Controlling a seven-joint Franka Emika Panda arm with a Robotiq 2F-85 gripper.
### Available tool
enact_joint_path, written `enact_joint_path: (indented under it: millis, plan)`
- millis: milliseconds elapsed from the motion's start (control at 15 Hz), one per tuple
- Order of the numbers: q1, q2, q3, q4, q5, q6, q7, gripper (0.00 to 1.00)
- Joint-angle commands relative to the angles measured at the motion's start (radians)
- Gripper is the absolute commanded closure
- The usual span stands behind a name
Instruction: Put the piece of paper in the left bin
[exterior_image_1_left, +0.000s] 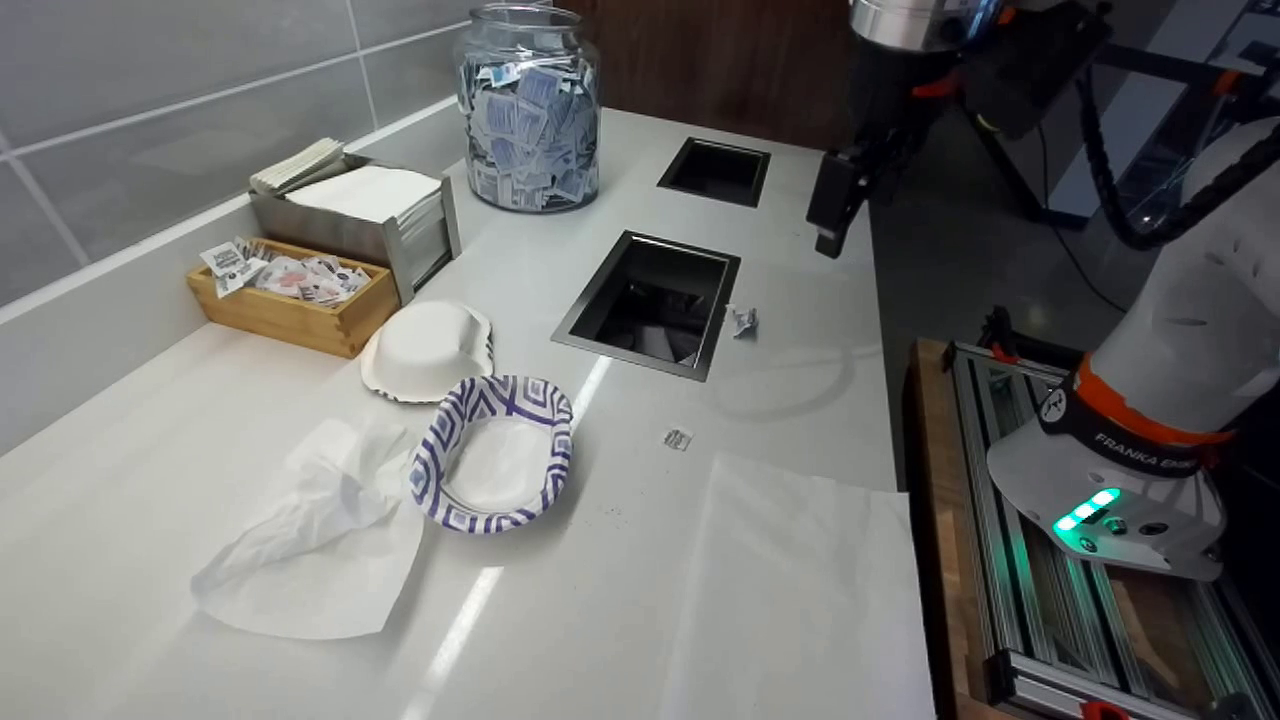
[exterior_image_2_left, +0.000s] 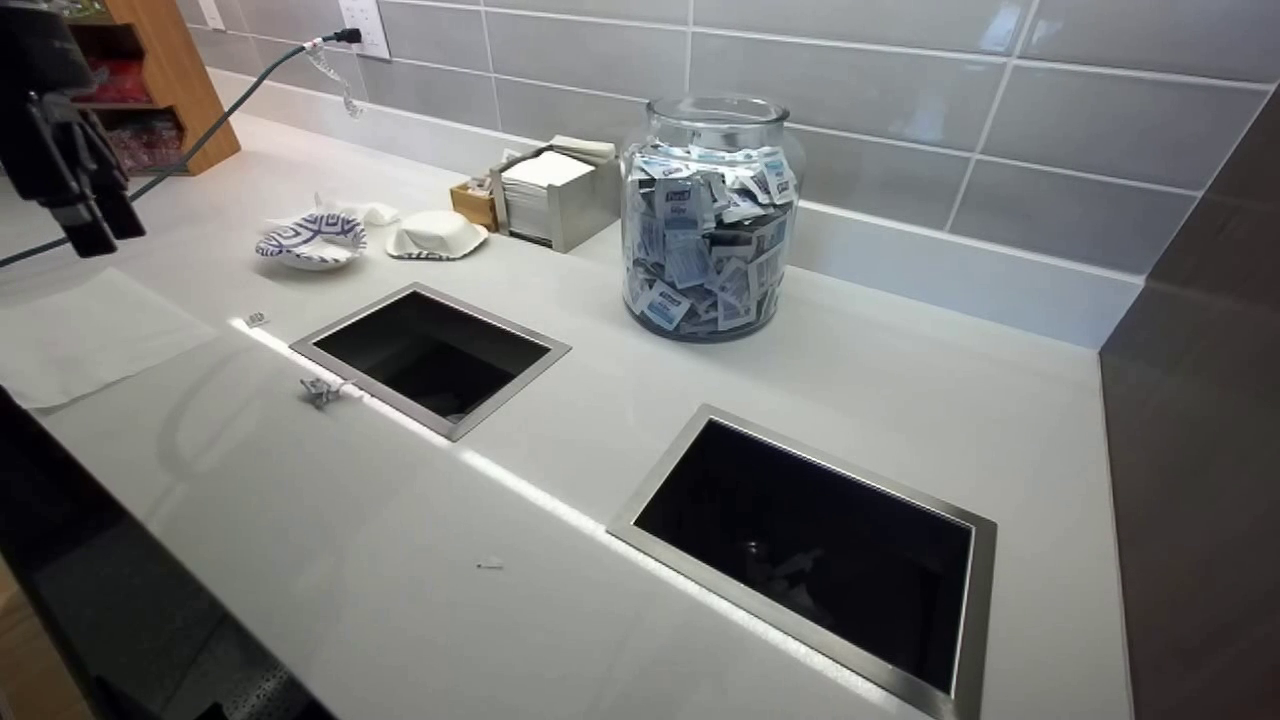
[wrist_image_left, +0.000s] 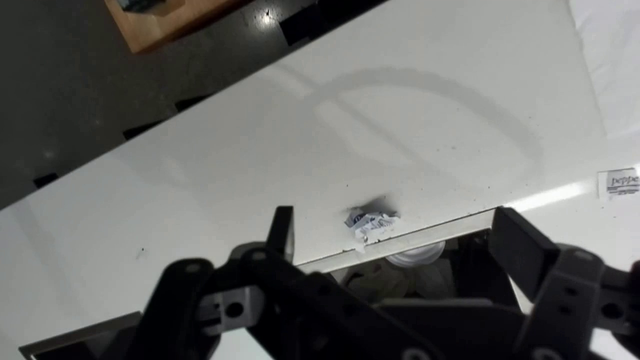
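A small crumpled piece of paper with dark print lies on the white counter beside the nearer recessed bin. It shows in both exterior views and in the wrist view, where its edge reaches the bin's metal rim. This bin is the left one in an exterior view; another bin is to its right. My gripper is open and empty, held above the counter. In the wrist view the paper appears between the spread fingers. The gripper also shows in both exterior views.
A torn pepper packet and a large white sheet lie on the counter. A patterned paper bowl, an overturned bowl, crumpled white paper, a wooden packet box, a napkin holder and a glass jar stand near the wall.
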Motion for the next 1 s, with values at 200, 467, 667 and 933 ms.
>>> enact_joint_path:
  millis: [200, 467, 667, 933]
  plan:
    - [-0.044, 0.025, -0.030, -0.048, -0.021, 0.251, -0.014, 0.00]
    - [-0.055, 0.021, -0.020, -0.045, -0.015, 0.262, -0.015, 0.00]
    - [-0.082, 0.051, -0.040, -0.044, -0.023, 0.292, -0.013, 0.00]
    - [-0.151, 0.141, -0.070, -0.046, -0.029, 0.340, 0.004, 0.00]
